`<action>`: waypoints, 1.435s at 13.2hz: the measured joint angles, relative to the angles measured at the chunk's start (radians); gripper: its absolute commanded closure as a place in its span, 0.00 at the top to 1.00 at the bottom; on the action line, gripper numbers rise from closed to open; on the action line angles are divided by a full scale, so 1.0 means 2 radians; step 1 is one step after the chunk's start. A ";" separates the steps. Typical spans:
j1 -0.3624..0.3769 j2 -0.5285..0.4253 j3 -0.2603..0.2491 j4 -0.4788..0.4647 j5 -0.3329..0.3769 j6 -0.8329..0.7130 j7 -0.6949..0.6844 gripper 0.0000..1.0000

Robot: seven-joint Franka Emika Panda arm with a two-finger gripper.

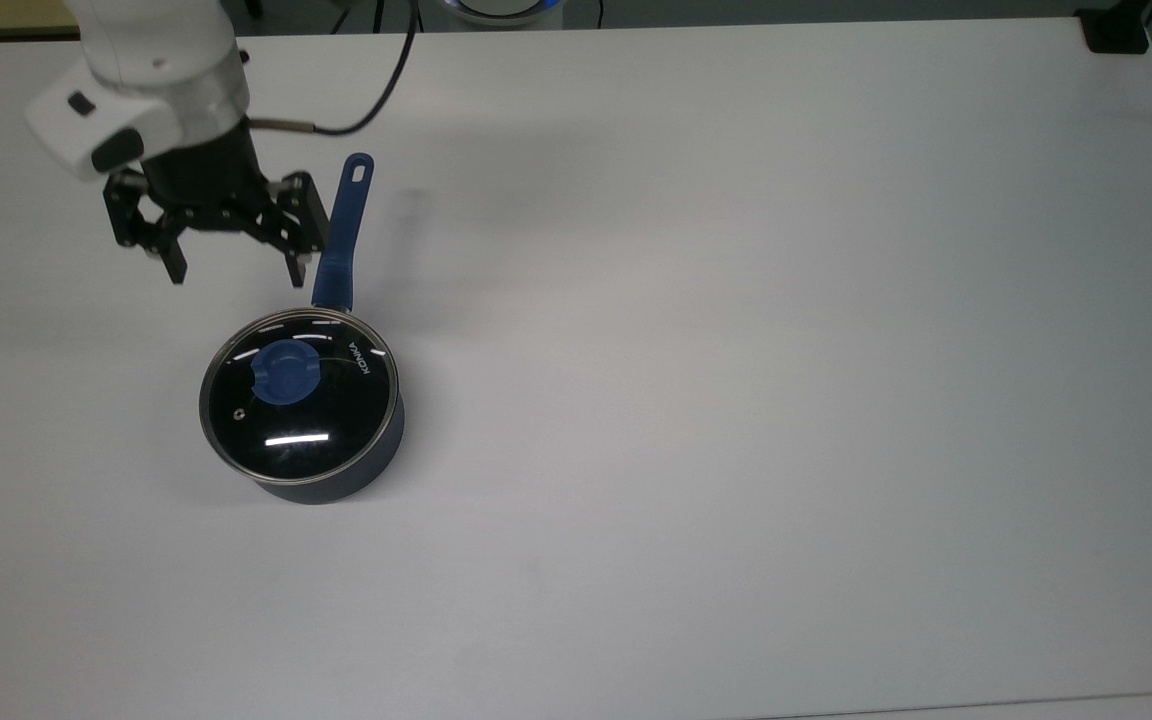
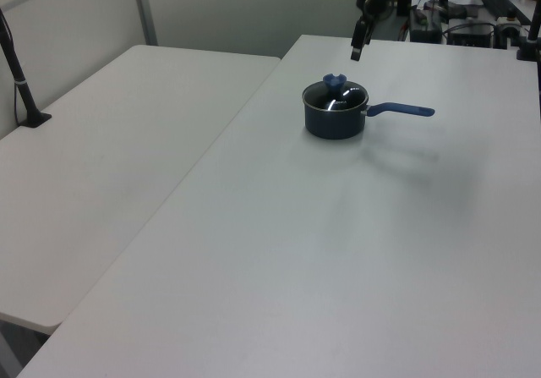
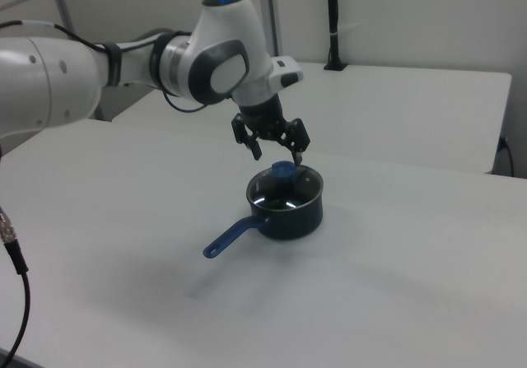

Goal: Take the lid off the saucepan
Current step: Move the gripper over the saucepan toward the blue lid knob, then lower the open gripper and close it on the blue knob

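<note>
The big white worktop (image 1: 736,350) holds the saucepan (image 1: 336,478), which sits toward the top view's left. Its long blue handle (image 1: 341,235) points to the top view's upper edge. The white robot arm (image 3: 107,67) reaches in above the pan. The glass lid (image 1: 300,392) is on the saucepan, with its blue knob (image 1: 283,372) in the middle. The black claw (image 1: 234,272) hangs in the air with its fingers spread wide, just beside the handle and apart from the lid. It looks higher than the knob, though that is hard to judge.
</note>
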 measured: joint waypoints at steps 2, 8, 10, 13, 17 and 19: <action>0.004 0.016 0.000 0.000 0.004 0.018 0.000 0.97; 0.014 0.055 0.003 0.004 0.006 0.088 0.000 0.93; 0.017 0.071 0.003 0.015 0.006 0.090 0.000 0.90; 0.022 0.084 0.004 0.028 0.006 0.092 0.000 0.60; 0.024 0.085 0.004 0.034 0.006 0.092 0.000 0.40; 0.024 0.085 0.004 0.034 0.006 0.092 -0.002 0.38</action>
